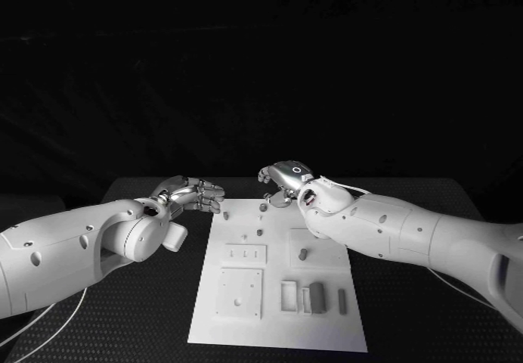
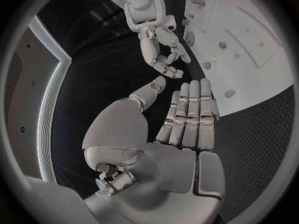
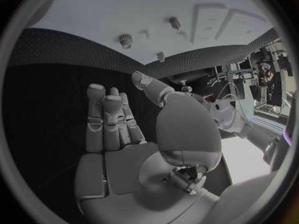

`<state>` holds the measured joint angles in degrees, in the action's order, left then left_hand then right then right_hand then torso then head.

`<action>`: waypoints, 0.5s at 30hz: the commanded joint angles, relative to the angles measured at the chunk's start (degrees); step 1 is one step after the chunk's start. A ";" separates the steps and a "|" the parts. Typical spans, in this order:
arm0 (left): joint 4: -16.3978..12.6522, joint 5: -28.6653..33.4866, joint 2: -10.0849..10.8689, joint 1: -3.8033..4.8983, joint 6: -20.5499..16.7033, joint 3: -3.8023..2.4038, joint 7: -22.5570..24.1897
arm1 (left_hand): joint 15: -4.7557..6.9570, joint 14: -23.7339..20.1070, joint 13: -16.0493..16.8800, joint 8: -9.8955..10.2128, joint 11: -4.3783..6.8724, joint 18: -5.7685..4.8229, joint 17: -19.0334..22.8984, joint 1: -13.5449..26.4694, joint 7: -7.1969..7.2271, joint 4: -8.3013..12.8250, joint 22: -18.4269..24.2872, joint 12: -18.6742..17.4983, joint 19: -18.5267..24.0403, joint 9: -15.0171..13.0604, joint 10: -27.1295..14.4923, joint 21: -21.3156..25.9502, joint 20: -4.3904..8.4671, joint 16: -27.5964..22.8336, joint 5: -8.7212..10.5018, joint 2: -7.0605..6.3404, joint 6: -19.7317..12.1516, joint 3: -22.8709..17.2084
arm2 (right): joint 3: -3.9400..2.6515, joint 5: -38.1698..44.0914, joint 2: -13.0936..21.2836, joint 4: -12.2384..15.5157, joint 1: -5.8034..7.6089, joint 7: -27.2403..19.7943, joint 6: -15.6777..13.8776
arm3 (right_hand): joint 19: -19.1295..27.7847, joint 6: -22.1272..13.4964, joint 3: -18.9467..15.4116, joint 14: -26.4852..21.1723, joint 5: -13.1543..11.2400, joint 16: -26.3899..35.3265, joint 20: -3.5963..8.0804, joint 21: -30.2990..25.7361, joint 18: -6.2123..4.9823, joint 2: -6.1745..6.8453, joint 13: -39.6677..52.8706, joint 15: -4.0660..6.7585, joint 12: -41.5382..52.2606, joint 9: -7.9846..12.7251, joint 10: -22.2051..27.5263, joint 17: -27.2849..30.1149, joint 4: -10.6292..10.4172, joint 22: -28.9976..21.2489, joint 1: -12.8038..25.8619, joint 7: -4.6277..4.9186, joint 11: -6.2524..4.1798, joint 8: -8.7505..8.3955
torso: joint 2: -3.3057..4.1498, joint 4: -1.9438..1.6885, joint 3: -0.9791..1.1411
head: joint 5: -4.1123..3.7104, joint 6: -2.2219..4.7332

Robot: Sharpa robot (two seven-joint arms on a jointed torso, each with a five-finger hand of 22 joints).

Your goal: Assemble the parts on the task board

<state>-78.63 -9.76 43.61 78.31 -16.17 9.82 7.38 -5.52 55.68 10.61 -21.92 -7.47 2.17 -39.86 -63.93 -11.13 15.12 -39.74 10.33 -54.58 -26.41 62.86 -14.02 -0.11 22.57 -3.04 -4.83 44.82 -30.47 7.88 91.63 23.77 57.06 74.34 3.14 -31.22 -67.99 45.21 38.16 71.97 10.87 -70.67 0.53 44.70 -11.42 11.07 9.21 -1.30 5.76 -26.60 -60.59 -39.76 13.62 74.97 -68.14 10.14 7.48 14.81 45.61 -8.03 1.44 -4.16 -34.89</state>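
The white task board (image 1: 278,318) lies in the middle of the table. Small grey parts stand on it: pegs near its far edge (image 1: 227,215) (image 1: 263,206), another peg (image 1: 303,254) by a square recess, and a dark block (image 1: 317,296) near the front. My left hand (image 1: 191,193) hovers at the board's far left corner, fingers straight and together, thumb apart, holding nothing (image 2: 187,119). My right hand (image 1: 286,180) hangs over the board's far edge, fingers curled and empty (image 3: 112,119). The left wrist view shows the right hand (image 2: 159,40) beside the board (image 2: 261,59).
Black matting covers the table (image 1: 425,302) around the board. The board carries raised frames and recesses (image 1: 239,291) (image 1: 290,295). In the right wrist view several pegs (image 3: 126,40) (image 3: 174,21) stand on the board (image 3: 93,10). A white cable (image 1: 54,318) hangs under the left arm.
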 commanded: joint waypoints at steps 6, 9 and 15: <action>0.80 -0.17 0.07 0.08 0.16 -0.05 1.58 | -0.22 0.28 0.14 0.29 -0.29 0.55 -0.20 0.55 -0.20 -0.04 -0.16 -0.31 0.24 0.17 0.22 0.25 0.11 -0.31 0.10 -0.02 -0.23 0.07 | -2.16 -1.64 6.00 3.38 1.45 2.56 15.30 | -0.43 1.03 -1.04 0.18 -0.04 -0.88 0.08 0.11 -3.58 0.27 0.98 1.20 1.27 -0.21 -3.47 0.12 -0.72 1.15 0.89 -0.52 -0.90 1.04 | -0.38 0.82 0.36 | -0.29 0.94; 0.78 -0.16 0.01 0.07 0.37 0.01 1.54 | -0.22 0.29 0.17 0.37 -0.30 0.55 -0.27 0.55 -0.27 -0.01 -0.19 -0.36 0.23 0.24 0.21 0.26 0.11 -0.37 0.10 -0.06 -0.40 0.09 | -2.25 -0.24 7.22 2.72 1.45 3.45 18.08 | 0.16 0.95 -1.24 -0.32 -0.02 -0.91 -0.06 -0.02 -3.58 1.23 1.32 1.29 1.28 -0.23 -3.77 0.22 -1.91 1.20 1.94 -0.44 -1.06 1.13 | -0.56 1.10 0.58 | -0.31 1.30; 1.21 -0.16 -0.20 0.06 0.55 0.12 1.47 | -0.22 0.31 0.20 0.42 -0.31 0.55 -0.33 0.55 -0.32 0.00 -0.22 -0.40 0.23 0.28 0.21 0.28 0.10 -0.42 0.10 -0.05 -0.52 0.09 | -2.26 -1.46 8.02 -0.06 1.45 4.22 21.56 | 1.30 1.27 -2.07 -1.58 -0.10 -3.86 -0.24 1.43 -3.58 4.03 7.12 2.89 5.83 -1.27 -9.46 -1.14 -5.09 1.50 3.13 0.52 -2.82 2.00 | -0.66 1.36 0.91 | -0.45 1.42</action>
<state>-77.45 -9.76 43.50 78.30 -16.18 9.95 7.98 -5.52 55.68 10.74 -21.68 -7.47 2.13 -40.10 -63.93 -11.34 15.12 -39.89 10.11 -54.58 -26.21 62.86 -14.02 -0.11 22.35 -3.04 -4.83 44.61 -30.47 5.63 90.49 31.88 57.45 75.79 5.91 -15.13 -66.92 46.57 36.11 71.15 10.87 -74.43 0.30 46.08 -11.38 14.79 16.31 1.17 11.66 -27.81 -65.69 -40.84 8.76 74.97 -65.09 10.22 5.66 16.66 45.03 -6.86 2.16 -4.45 -33.54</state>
